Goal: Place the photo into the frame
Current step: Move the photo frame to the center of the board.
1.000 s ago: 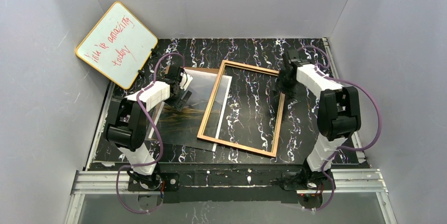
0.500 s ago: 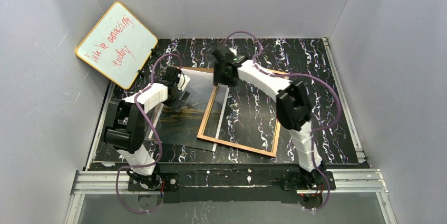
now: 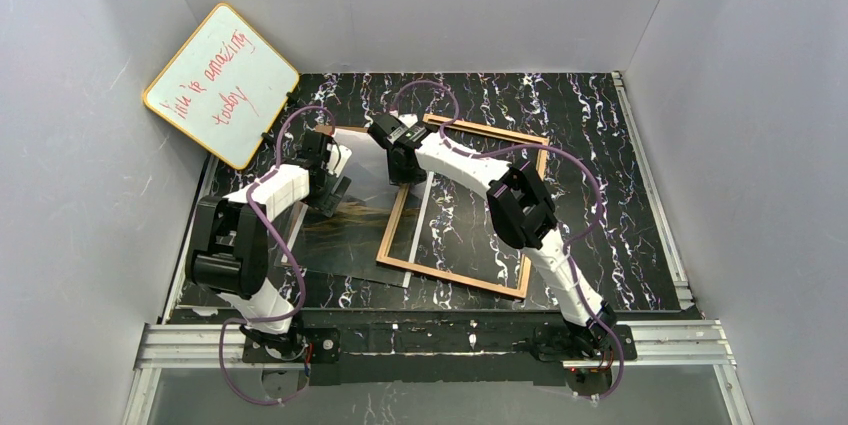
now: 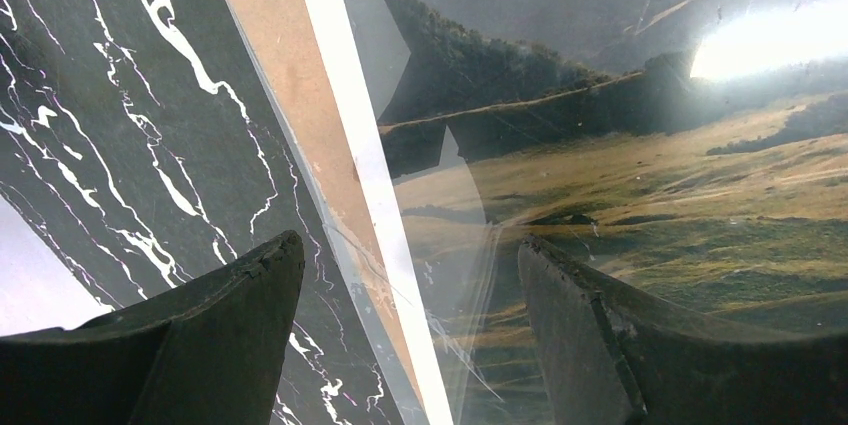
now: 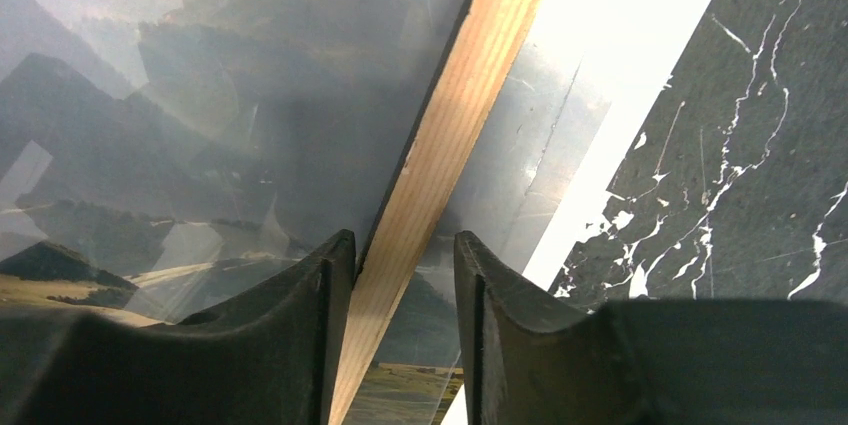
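We see the frame lying flat on the dark marbled table, light wood back facing up and turned slightly askew to the table's edges. The marble shows through its open middle. To its left lies the photo, picture side up: a hazy mountain landscape, pale above and dark green-brown below, with a white margin. The photo's right part runs under the frame's left rail, and its white edge shows inside the opening.
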{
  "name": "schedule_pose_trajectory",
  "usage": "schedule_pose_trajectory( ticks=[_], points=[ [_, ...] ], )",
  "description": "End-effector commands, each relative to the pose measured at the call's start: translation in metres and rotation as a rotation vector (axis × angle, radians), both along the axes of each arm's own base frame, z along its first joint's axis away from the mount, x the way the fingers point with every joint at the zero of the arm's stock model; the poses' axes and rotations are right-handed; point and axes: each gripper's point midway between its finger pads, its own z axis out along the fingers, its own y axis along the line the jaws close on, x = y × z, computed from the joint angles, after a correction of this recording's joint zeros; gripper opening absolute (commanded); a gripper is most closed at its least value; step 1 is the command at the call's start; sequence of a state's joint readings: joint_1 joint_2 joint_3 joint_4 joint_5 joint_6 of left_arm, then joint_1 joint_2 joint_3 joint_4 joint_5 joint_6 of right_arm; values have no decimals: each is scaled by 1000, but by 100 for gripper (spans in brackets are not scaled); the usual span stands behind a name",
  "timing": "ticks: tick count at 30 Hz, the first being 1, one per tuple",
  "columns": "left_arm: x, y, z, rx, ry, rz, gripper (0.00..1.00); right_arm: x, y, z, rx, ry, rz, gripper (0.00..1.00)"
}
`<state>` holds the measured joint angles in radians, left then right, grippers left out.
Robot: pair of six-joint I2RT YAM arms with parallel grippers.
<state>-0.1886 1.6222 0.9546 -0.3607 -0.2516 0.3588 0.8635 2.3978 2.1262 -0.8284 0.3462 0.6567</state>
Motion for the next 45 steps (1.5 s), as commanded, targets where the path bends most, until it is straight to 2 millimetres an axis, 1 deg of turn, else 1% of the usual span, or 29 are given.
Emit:
schedule_pose_trajectory(
  ticks=[1,6,8,10,13,15,18,23,27,31,35,37,39,42,43,45],
  points=[
    [-21,16,-9,61,61,2,76,-2,-12,-9,-69,-16,27,44],
    [-23,23,-16,100,73,-3,76,-15,-35,-10,-123,-7,46,32],
    [-24,26,-17,117,74,-5,76,-21,-42,-9,-125,-7,61,28],
    [-24,28,-18,130,73,-8,76,-26,-50,-4,-124,-17,68,24],
    [-26,30,-21,141,77,-11,76,-35,-70,-4,-151,-17,47,21],
    [-27,31,-22,143,80,-11,76,-35,-81,-3,-150,-16,11,19],
    [-26,32,-23,144,80,-7,76,-35,-98,-4,-154,-14,-49,14],
    [-27,33,-24,148,83,-9,76,-31,-116,-8,-139,-6,-146,5],
    [-28,33,-24,146,85,-7,75,-24,-116,-10,-110,-3,-188,4],
    [-29,32,-23,140,81,-5,75,-15,-104,-12,-87,0,-174,4],
    [-32,36,-25,153,98,-22,76,-17,-91,-12,-72,19,-137,3],
    [-34,45,-29,194,124,-20,76,-21,-88,-9,-80,21,-120,2],
    [-35,55,-33,192,149,3,76,-26,-90,-9,-86,26,-120,10],
    [-32,66,-35,159,149,38,76,-28,-95,-2,-79,20,-140,27],
    [-31,67,-34,147,147,43,76,-27,-97,1,-77,11,-147,35],
    [-29,66,-30,133,132,43,76,-26,-95,9,-50,3,-156,42]
  ],
)
